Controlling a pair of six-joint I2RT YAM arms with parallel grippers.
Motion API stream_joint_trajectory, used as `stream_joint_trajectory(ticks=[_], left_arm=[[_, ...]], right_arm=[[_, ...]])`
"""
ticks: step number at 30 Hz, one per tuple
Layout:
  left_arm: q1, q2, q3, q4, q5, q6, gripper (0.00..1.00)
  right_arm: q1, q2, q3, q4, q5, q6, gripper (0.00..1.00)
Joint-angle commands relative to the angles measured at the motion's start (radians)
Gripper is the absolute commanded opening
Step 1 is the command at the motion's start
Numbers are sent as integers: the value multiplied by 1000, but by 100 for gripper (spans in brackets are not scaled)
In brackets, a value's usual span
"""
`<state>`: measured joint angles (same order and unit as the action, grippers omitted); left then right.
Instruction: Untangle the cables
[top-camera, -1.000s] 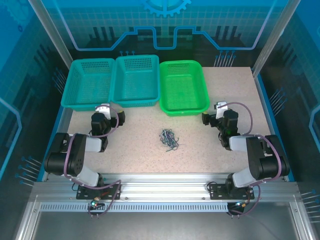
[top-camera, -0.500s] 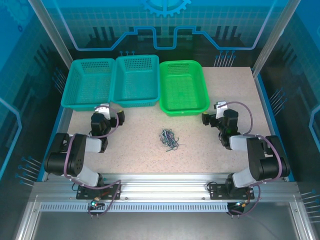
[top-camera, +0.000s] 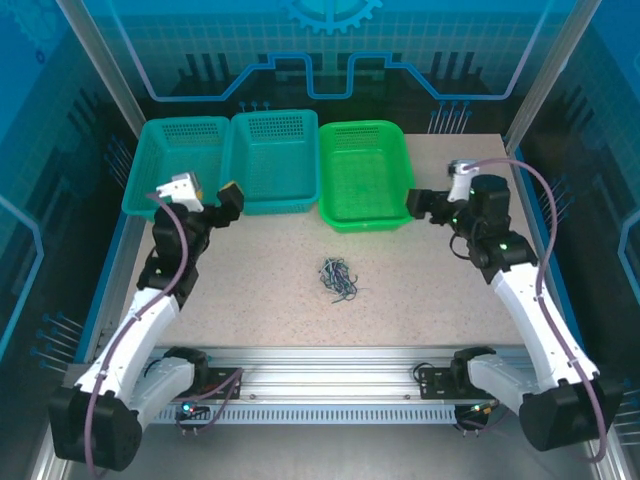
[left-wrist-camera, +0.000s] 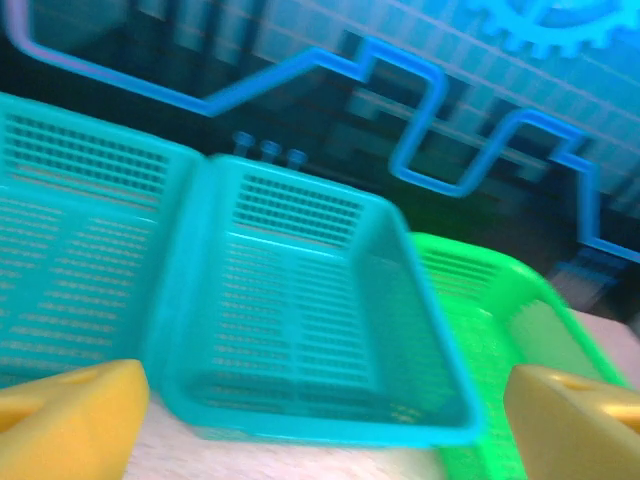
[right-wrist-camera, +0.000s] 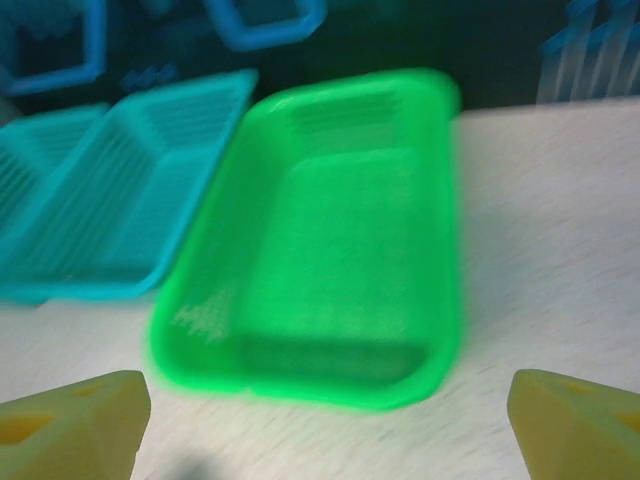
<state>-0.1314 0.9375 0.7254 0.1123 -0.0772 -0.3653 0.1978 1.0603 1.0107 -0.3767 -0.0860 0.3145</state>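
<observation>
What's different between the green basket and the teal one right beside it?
The green basket is bright green; the middle teal basket is blue-green. The green basket reaches further toward the table's near edge than the teal one. The teal basket sits between two baskets; the green basket ends the row. Both stand upright with perforated walls.

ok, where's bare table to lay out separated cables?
Bare table lies on both sides of the cable clump, out to the left arm and right arm, and between clump and front rail. The back edge is crowded: two teal baskets, green basket, left gripper and right gripper beside them.
</observation>
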Motion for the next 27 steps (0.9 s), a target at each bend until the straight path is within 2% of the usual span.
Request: stream_joint_trajectory(ticks=[1,4,7,9,11,15,19,24,27], left_arm=[[-87,89,85,-348,247,-233,86],[-217,179,117,-376,398,-190,84],[-346,253,84,-375,463,-21,80],[-425,302,60,-381,434,95,78],[-475,365,52,-376,379,150,78],[-487,466,9,-260,298,155,76],[-489,559,46,-278,219,178,65],[-488,615,48,-239,251,208,54],[-489,643,52,-214,241,206,44]], right_arm=[[144,99,50,-322,-153,65,93],[254,173,71,-338,-156,68,93],[312,227,43,-303,-161,86,89],[335,261,30,-287,-177,94,88],[361,297,27,-280,-164,97,88],[401,348,28,-267,-117,107,88],[436,372,31,-254,-51,121,87],[457,405,35,-226,-2,147,86],[463,433,41,-200,-3,168,85]])
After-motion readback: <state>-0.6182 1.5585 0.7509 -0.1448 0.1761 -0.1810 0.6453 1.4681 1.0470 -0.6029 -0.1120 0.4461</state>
